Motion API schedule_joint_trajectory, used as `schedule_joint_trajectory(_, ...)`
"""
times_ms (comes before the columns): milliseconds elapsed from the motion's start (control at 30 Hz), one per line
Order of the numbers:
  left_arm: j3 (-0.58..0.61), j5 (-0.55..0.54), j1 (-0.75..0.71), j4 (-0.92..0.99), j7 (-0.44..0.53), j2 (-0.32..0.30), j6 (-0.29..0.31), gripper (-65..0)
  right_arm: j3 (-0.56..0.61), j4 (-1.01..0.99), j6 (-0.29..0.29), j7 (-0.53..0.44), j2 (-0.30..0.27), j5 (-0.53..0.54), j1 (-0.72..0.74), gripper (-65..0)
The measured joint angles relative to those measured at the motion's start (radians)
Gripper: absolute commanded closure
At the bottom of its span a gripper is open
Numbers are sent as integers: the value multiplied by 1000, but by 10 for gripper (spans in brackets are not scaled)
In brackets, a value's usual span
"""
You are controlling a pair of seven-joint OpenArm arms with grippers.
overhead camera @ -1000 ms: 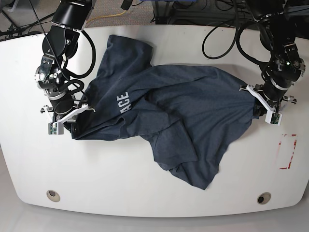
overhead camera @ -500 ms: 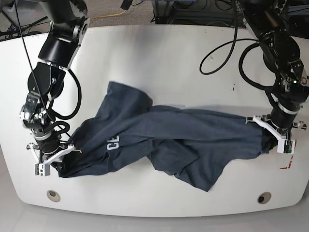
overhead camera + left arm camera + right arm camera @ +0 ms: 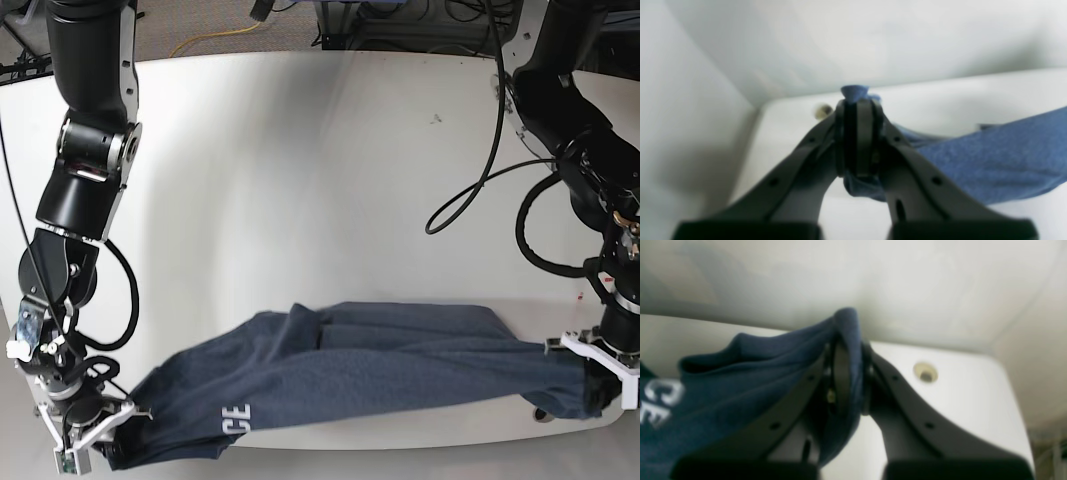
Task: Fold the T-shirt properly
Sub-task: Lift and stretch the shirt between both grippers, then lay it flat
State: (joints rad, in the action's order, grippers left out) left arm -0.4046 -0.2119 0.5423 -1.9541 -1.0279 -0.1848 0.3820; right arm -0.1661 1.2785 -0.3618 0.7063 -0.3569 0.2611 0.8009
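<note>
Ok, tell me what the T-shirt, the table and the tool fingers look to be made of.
T-shirt: soft knit fabric, probably cotton, matte, dark blue; a heathered weave shows and it drapes in folds.
Table: smooth hard white surface with a faint sheen, likely laminate or painted board.
Tool fingers: dark matte rigid material with small holes, apparently plastic; the close views are too blurred for certainty.

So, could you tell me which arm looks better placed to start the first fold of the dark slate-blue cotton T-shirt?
Neither clearly: both jaws are shut on the dark slate-blue cotton T-shirt, stretched between them. Marginally the right gripper, which holds the lettered end.
</note>
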Motion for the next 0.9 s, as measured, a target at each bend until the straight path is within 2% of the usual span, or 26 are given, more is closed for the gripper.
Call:
schedule_joint_trajectory(133, 0, 8, 98, 0, 3, -27, 0, -4, 27, -10, -3, 20, -22, 9, 90, 0)
schedule_joint_trajectory(233, 2, 6, 145, 0, 4, -66, 0, -4, 36, -9, -4, 79, -50, 9, 149, 0)
schedule_joint_trajectory(400, -3, 5, 152, 1, -16, -77, 1, -4, 34, 31, -5, 105, -84, 17, 157, 0)
schedule_joint_trajectory(567, -5, -6, 42, 3, -35, -90, 17, -4, 26, 126, -7, 126, -97, 23, 7, 0)
schedule_joint_trajectory(667, -6, 2, -63, -5, -43, -87, 53, -4, -40, 190, -11, 137, -71, 30, -141, 0)
schedule_joint_trajectory(900, -3, -11, -294, -20, -30, -63, 66, -4, -196, 279, -5, 135, -7, 14, -401, 0)
